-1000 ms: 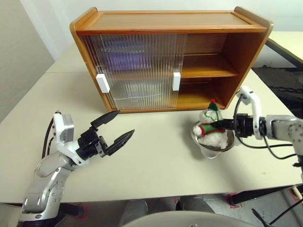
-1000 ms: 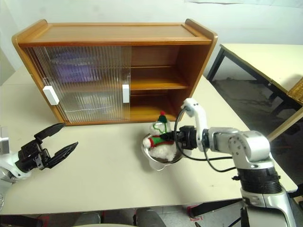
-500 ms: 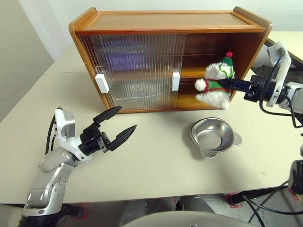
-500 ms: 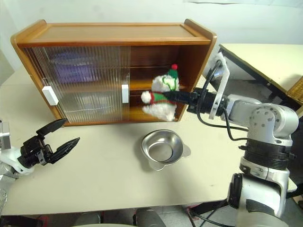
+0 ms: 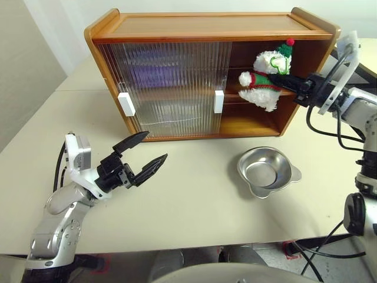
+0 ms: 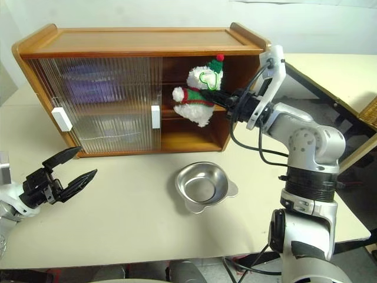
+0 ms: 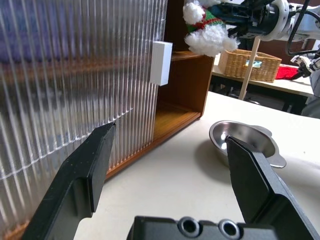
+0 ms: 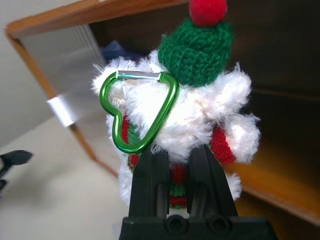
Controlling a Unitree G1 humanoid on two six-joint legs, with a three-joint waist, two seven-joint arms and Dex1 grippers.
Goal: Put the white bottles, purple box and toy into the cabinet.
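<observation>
Left eye view: the right gripper (image 5: 281, 87) pinches the toy (image 5: 264, 79) by its striped sweater and holds it in the air at the open right half of the cabinet (image 5: 206, 29), level with the upper shelf (image 5: 232, 89), at about 1 o'clock in the frame. The toy does not yet rest on any shelf, so this item is judged mid-delivery. Behind the ribbed sliding doors (image 5: 168, 88) a purple blur shows on the upper level, probably the purple box (image 5: 150, 65); the white bottles cannot be made out through the ribbing. The silver bowl (image 5: 265, 171) sits on the table (image 5: 194, 206) at 4 o'clock, well apart from the cabinet. The left gripper (image 5: 146, 160) hangs at 8 o'clock with its fingers spread wide, holding nothing. The opening is bounded by the door edge at 9 o'clock of the toy and the side wall at 3 o'clock; the room looks ample, though the shelf lip lies just below the toy.
</observation>
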